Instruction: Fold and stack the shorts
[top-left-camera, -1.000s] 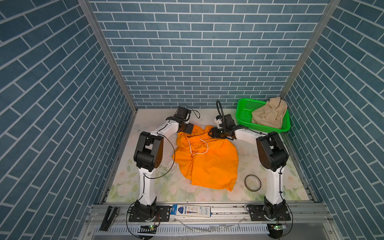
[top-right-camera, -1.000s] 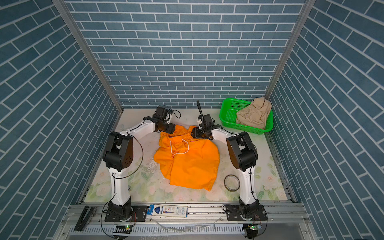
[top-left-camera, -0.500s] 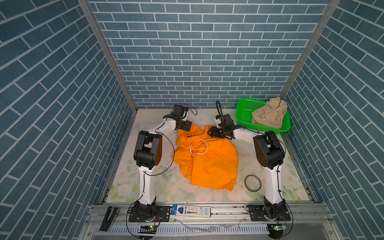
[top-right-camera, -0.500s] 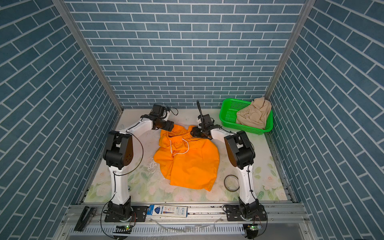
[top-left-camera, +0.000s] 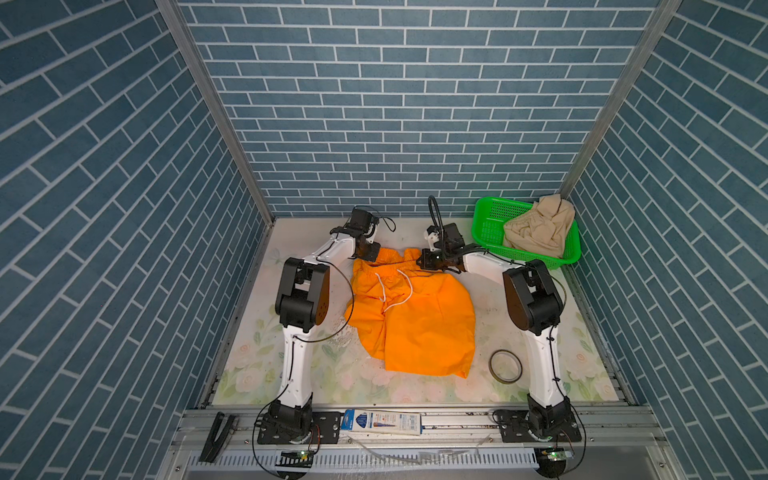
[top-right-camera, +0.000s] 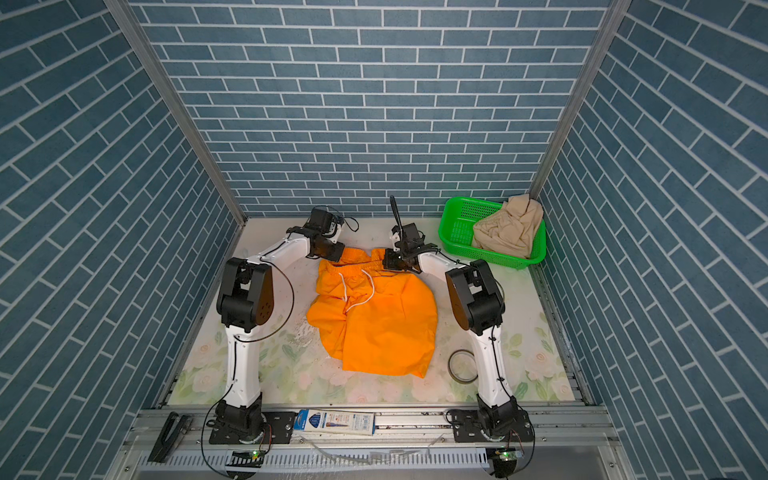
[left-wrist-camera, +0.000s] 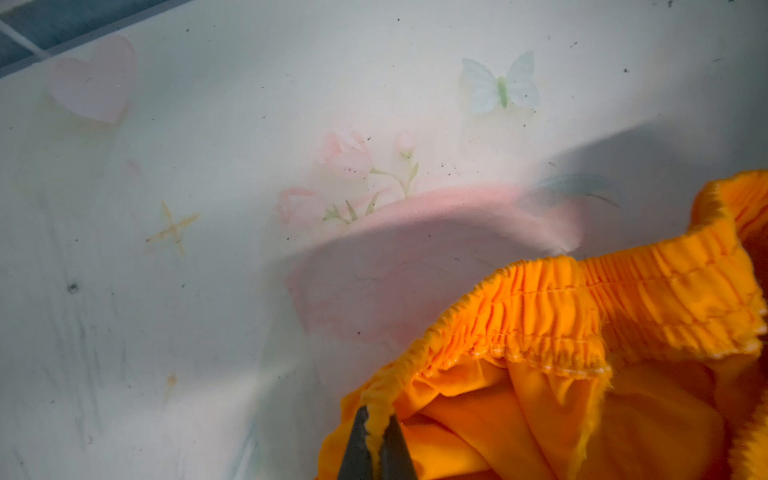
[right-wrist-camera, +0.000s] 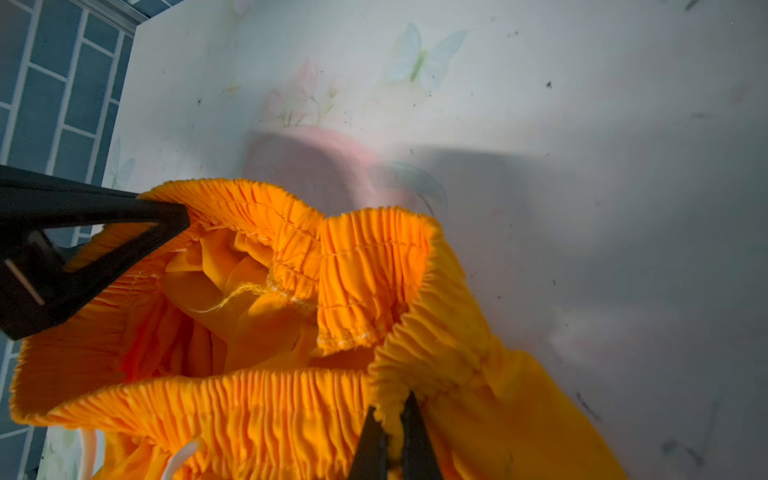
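Orange shorts (top-left-camera: 415, 316): spread across the middle of the table (top-left-camera: 249, 374), legs toward the front edge and not yet folded. The white drawstring (top-left-camera: 395, 291) lies loose on top.
Waistband (right-wrist-camera: 249, 399): gathered elastic toward the back edge, raised a little at both ends and gaping open between them.
Left gripper (left-wrist-camera: 377, 419): pinched tight on the waistband's left end, with only a thin ridge of cloth between its tips.
Right gripper (right-wrist-camera: 390, 415): clamped the same way on the right end, biting a small fold of elastic.
Beige shorts (top-left-camera: 536, 228): crumpled in the green basket (top-left-camera: 486, 226) at the back right corner, draped over its far rim.
Tape ring (top-left-camera: 505, 365): flat on the table toward the front right, near the orange hem.
Risk: both bites look shallow, so I'd guess the elastic could slip from either one on the lift. An uneven pull would bunch the cloth and skew the fold. The drawstring may get trapped inside. A swept hem could drag the ring.
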